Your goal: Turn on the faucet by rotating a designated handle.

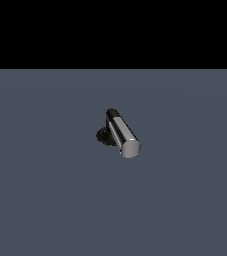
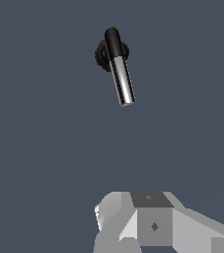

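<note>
Chrome handle on black-based faucet sits mid-counter, far from every edge. Gripper hangs well apart from it, fingers out of frame, so can't tell its state.

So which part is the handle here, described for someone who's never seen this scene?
On the bare grey floor stands one small faucet. Its handle is the shiny chrome straight bar with a flat round end, joined to the black elbow, unlike the black ridged base.

One faucet is sitting on the counter, showing one chrome handle and one black round base. One claw is showing in the wrist view.
</note>
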Robot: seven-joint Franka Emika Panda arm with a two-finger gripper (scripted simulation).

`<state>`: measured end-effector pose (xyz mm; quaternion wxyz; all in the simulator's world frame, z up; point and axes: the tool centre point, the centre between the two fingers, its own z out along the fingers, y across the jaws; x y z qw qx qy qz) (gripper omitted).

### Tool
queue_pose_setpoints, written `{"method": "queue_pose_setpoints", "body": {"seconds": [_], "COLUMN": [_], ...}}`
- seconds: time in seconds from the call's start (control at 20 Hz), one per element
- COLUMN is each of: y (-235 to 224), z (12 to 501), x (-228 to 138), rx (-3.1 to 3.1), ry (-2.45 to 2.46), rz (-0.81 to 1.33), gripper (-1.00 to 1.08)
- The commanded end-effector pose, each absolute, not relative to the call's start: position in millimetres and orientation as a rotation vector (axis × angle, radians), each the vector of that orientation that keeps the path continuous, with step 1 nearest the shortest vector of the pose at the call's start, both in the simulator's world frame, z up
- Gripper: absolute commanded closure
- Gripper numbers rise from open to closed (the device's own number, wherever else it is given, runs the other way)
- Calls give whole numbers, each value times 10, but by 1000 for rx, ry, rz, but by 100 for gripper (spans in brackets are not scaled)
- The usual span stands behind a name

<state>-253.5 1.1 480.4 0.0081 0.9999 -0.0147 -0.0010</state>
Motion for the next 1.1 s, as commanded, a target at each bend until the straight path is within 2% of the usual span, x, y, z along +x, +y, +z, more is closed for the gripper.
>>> {"method": "queue_pose_setpoints", "body": {"seconds": [0.0,0.5,1.05], "y": [11,1,-19], "z": [4804,4571,3817], "x": [-2535,-2469,-2252], "rx": [3125,3126,3128], "ry": [-46,-13,93], "rz": [-3,-3,-2], "gripper": [108,108,108]}}
